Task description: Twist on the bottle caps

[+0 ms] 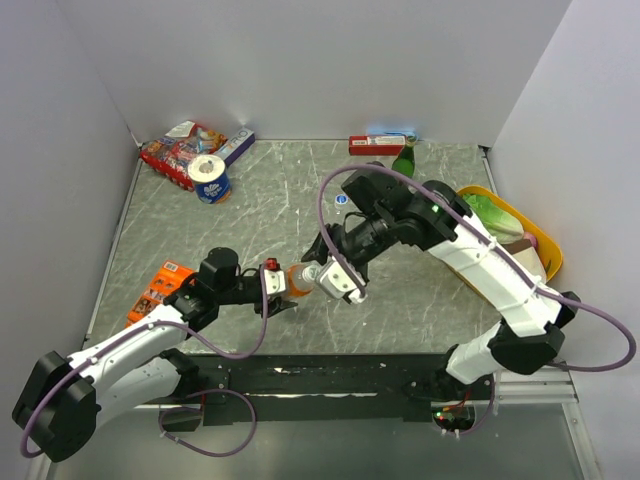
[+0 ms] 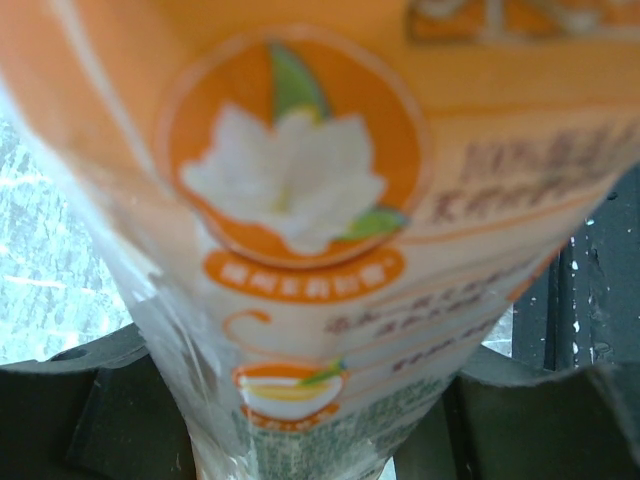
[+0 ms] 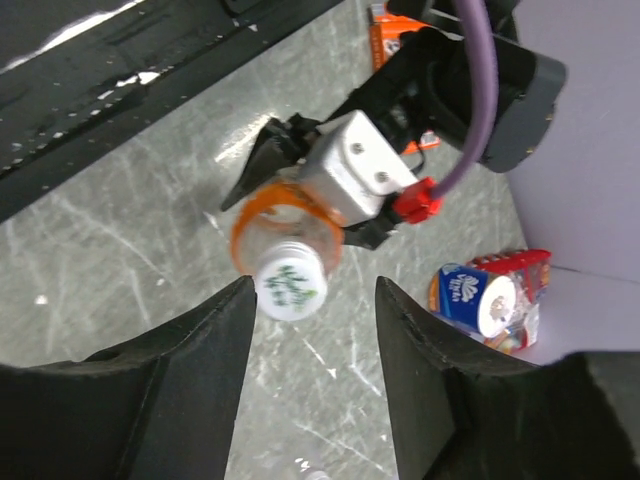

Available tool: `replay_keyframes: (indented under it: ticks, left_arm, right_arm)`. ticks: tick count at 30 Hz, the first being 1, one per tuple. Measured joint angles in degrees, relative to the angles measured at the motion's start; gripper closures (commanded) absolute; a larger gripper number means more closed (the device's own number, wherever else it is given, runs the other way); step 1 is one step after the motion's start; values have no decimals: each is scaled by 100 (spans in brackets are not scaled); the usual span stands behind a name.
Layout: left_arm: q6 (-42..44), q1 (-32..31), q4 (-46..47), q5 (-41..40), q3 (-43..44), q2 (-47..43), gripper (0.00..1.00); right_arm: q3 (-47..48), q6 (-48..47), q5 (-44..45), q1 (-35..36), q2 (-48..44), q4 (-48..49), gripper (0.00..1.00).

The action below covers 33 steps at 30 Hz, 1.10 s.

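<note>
Fingers [image 3: 190, 380] on right flank white cap [image 3: 290, 283] on bottle [image 3: 270, 225] — cap visible overhead.

bottle [image 2: 300, 200]: cropped top and bottom in the left wrist view; label print blurred.
blue speck [image 1: 342, 199]: a small bottle cap.

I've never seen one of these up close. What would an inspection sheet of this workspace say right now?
Surface: grey scratched tabletop.
Job's things: bottle with white cap on its neck; blue cap loose on tabletop.
Clutter: blue-and-white canister, snack packets, orange box, red box, green bottle, yellow tray.
Grippers: left gripper shut on bottle; right gripper open, astride white cap.
Cables: purple cables looping along both arms.
Surroundings: plain white walls on three sides.
</note>
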Motion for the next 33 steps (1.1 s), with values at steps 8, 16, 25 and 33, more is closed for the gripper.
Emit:
replay_keyframes:
  ticks: [8, 16, 25, 33]
  left_arm:
    - [101, -55, -2, -2, 4, 4, 99]
    - [151, -63, 2, -7, 4, 61, 99]
    - [192, -63, 4, -55, 4, 68, 99]
    - [210, -63, 9, -111, 4, 208, 99]
  right_arm:
    - [557, -166, 7, 0, 492, -15, 46]
    - [675, -210, 42, 0, 575, -31, 45]
    - [553, -118, 245, 0, 439, -33, 38]
    - [221, -164, 321, 0, 151, -63, 37]
